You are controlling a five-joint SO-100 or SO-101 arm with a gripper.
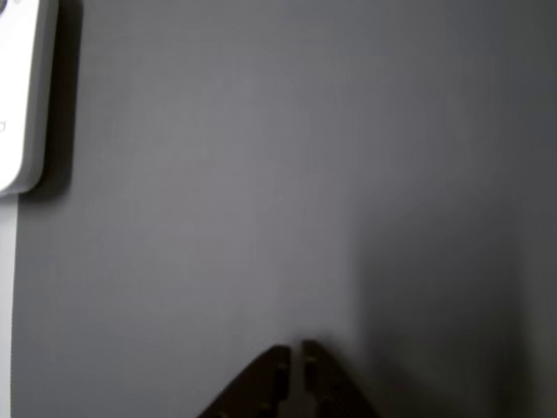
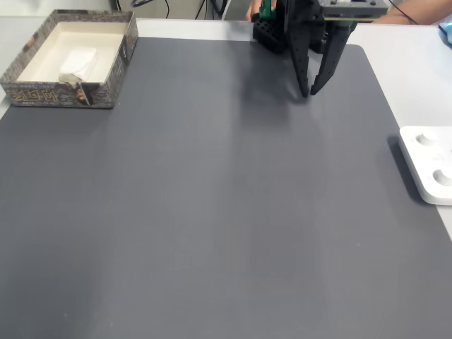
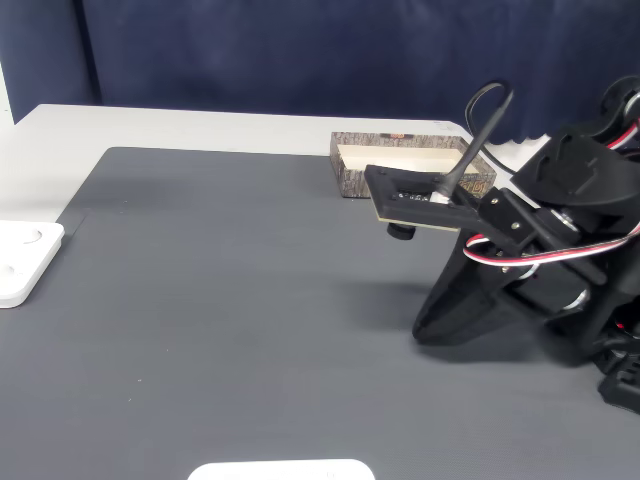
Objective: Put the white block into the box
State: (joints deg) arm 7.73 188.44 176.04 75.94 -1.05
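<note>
block: white block (image 2: 78,60) already sat inside the box (image 2: 42,95), long axis unclear | pincer (image 2: 308,92): empty, tips slightly parted, hung over the mat well right of the box

Mat (image 2: 212,212) was plain dark grey, no pattern; table (image 3: 150,125) around it off-white. Box (image 2: 120,60) had speckled grey-brown outer walls and rim w/ a busy print, cream-white inside. White block (image 2: 78,60) sat pale against that cream floor, barely contrasting. Gripper (image 2: 309,92) was matt black, fingers (image 1: 274,383) dark brown-black in the other view. Arm carried red/white/black wires (image 3: 520,250) and a black cable. Slab (image 2: 431,162) at mat edge was glossy white w/ faint round marks. Backdrop (image 3: 300,50) was deep navy.
</note>
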